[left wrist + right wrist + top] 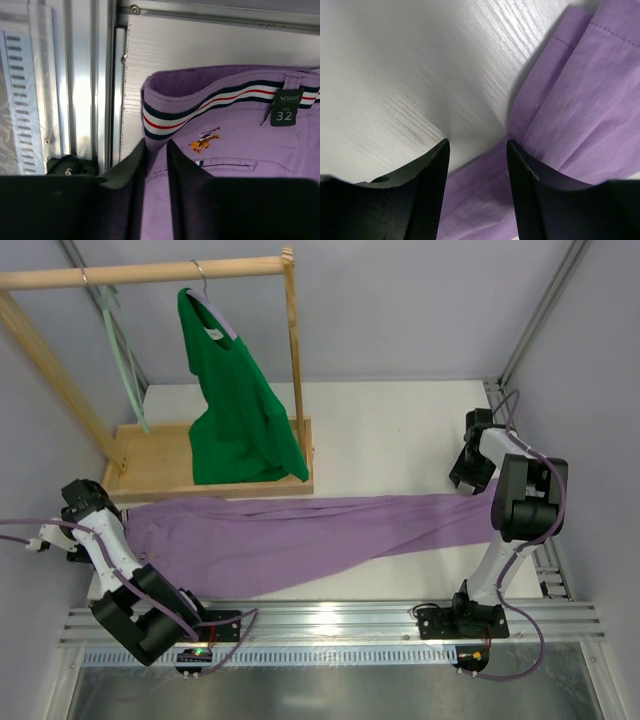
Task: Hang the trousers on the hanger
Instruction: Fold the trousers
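Reaching low, left pincer (156,146) barely parted over the trousers (300,530) waistband; right pincer (477,145) is half open at the hem.

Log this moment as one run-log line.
trousers flat on table, not on hanger | hanger on rail | left gripper slightly open at waistband | right gripper open over leg hem
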